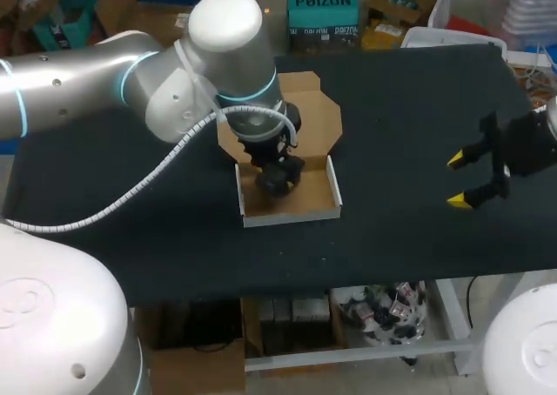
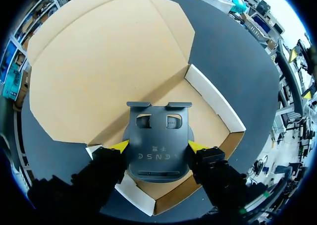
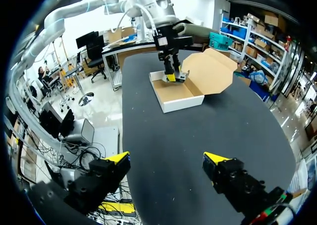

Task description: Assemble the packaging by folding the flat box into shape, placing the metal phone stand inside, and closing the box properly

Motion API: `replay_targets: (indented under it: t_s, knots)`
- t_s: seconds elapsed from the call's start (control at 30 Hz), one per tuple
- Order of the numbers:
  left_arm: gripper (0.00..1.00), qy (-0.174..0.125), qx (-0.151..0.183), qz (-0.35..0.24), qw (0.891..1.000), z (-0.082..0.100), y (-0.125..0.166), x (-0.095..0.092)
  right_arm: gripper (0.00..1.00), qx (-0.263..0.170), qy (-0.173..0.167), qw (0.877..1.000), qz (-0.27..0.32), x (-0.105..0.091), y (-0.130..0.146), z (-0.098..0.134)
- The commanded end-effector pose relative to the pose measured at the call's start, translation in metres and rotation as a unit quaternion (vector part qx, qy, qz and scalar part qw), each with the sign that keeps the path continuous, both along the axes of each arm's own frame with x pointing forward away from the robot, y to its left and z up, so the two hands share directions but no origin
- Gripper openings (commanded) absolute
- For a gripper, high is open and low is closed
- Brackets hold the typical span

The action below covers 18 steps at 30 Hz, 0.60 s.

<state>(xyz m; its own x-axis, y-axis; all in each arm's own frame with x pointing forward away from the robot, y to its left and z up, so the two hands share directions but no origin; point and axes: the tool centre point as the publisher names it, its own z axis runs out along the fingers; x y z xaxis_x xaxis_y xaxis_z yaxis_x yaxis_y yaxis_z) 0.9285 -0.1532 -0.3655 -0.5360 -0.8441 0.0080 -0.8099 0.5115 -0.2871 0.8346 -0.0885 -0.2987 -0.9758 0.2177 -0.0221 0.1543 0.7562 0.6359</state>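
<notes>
Tabletop (image 1: 409,117), black, bears the box (image 1: 291,217); left gripper (image 2: 158,146) clamps the stand (image 2: 158,133) inside, right gripper (image 1: 457,181) gapes empty.

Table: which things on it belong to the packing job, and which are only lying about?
Belong to the job:
- box, folded up, lid open
- stand, within the box's walls
- left gripper, shut on the stand

Not part of it now:
- right gripper, open, apart from the box
- table, only the support

Left end effector (image 2: 158,146) clasped, right (image 3: 166,158) splayed
</notes>
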Motion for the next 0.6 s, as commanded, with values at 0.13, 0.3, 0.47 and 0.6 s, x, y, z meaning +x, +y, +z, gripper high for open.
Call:
replay_targets:
  t_s: [0.13, 0.3, 0.47, 0.6]
  knots:
    - [0.0, 0.004, 0.005, -0.004, 1.0, -0.01, -0.012, 0.005, 1.0, 0.001, 0.001, 1.0, 0.001, 0.0, -0.001, 0.001]
    - [0.0, 0.006, 0.005, -0.01, 1.0, -0.017, -0.017, 0.004, 1.0, 0.001, 0.001, 1.0, 0.001, 0.0, -0.001, 0.001]
    - [0.0, 0.009, 0.006, -0.012, 1.0, -0.022, -0.019, 0.004, 1.0, 0.001, 0.001, 1.0, 0.001, 0.0, -0.001, 0.001]
    - [0.0, 0.012, 0.009, -0.014, 1.0, -0.027, -0.021, 0.003, 1.0, 0.001, 0.001, 1.0, 0.001, 0.0, -0.001, 0.001]
